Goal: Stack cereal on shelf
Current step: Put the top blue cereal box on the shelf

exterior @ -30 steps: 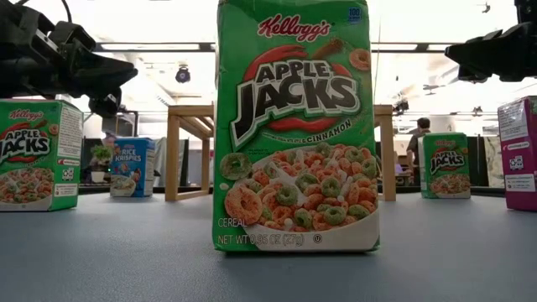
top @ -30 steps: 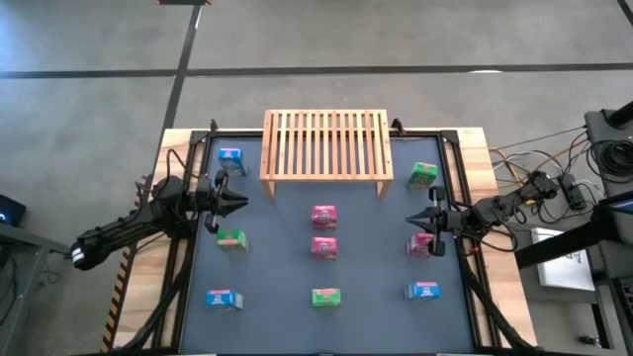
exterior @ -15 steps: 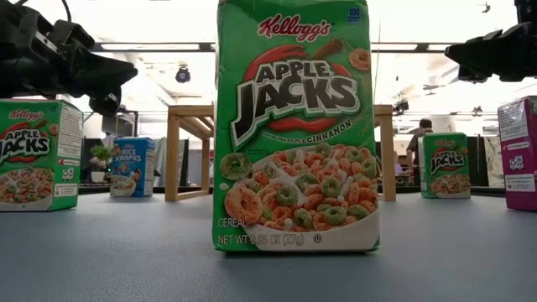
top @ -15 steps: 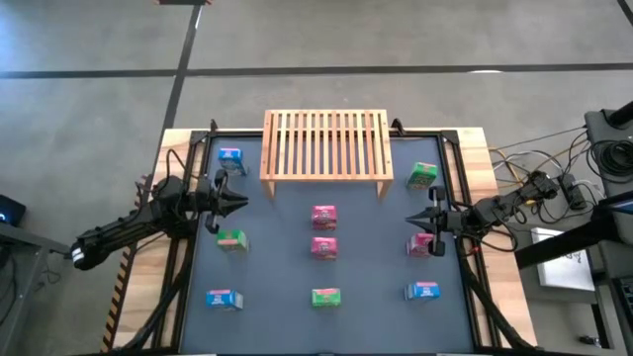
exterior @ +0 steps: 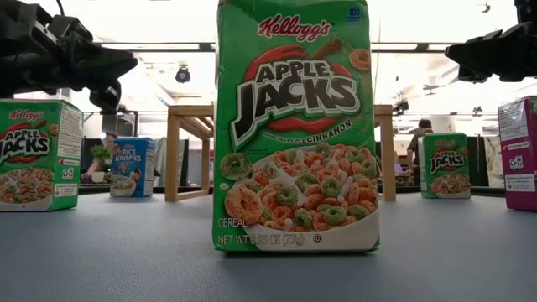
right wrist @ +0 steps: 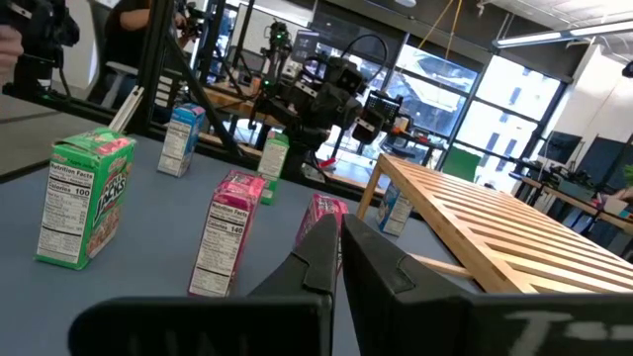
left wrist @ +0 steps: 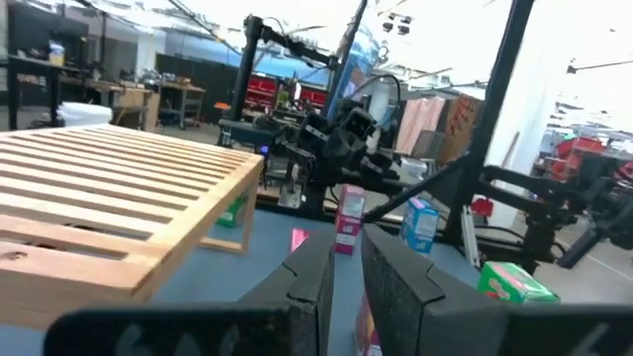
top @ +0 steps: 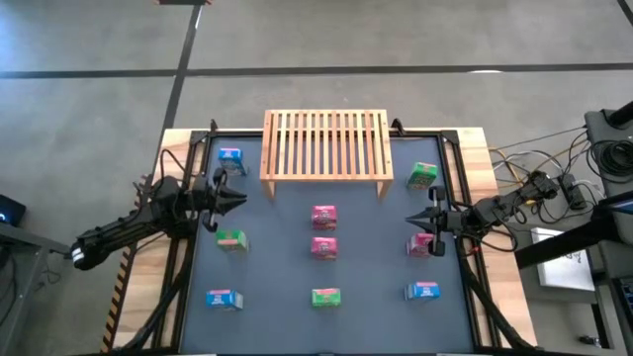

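A green cardboard cereal box (exterior: 297, 126) printed "Kellogg's Apple Jacks, cinnamon" stands upright at the low view's centre, on the matte dark grey bench (top: 277, 282). Left of it stands a blue "Rice Krispies" box (exterior: 132, 167). The slatted light-wood shelf (top: 325, 144) sits top centre, bare. The left tool (top: 235, 200) and right tool (top: 433, 218) hover, fingers closed together, empty.

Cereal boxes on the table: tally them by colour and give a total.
Blue cereal boxes: 3
Pink cereal boxes: 3
Green cereal boxes: 3
Total: 9, all on the tabletop; none on the shelf.
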You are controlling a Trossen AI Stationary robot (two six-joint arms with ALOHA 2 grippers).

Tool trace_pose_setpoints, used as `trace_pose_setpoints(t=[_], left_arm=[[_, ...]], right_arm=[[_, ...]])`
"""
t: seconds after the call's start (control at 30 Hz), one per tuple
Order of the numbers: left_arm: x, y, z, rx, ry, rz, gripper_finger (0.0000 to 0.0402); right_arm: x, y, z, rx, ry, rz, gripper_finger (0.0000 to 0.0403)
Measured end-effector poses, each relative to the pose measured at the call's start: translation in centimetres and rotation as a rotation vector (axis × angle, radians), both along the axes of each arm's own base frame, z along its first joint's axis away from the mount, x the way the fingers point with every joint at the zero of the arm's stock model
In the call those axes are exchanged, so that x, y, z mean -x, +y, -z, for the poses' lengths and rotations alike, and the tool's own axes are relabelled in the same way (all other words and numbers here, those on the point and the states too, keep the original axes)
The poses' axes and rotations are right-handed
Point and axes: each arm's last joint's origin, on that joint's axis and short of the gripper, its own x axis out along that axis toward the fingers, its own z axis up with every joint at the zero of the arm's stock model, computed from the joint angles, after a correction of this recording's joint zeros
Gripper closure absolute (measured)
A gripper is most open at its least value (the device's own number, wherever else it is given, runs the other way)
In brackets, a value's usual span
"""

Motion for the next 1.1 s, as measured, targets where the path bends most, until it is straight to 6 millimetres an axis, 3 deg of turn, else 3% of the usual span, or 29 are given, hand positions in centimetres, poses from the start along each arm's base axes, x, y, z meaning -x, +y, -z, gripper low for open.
trace_pose_setpoints(t=[0.2,0.43,0.8,1.1], left_arm=[[0.1,0.1,-0.5,-0.012,-0.045,-0.051,0.0362],[0.9,0.9,-2.4,0.037,0.063,-0.435,0.0343],[1.7,1.7,-7.2,0.082,0.214,-0.796,0.0215],[-0.2,2.9,-7.5,0.095,0.383,-0.894,0.0128]], right_arm=[[0.0,0.0,0.0,0.000,0.000,0.000,0.0394],[0.0,0.0,0.0,0.000,0.000,0.000,0.0394],[0.0,0.0,0.0,0.000,0.000,0.000,0.0394],[0.0,0.0,0.0,0.000,0.000,0.000,0.0394]])
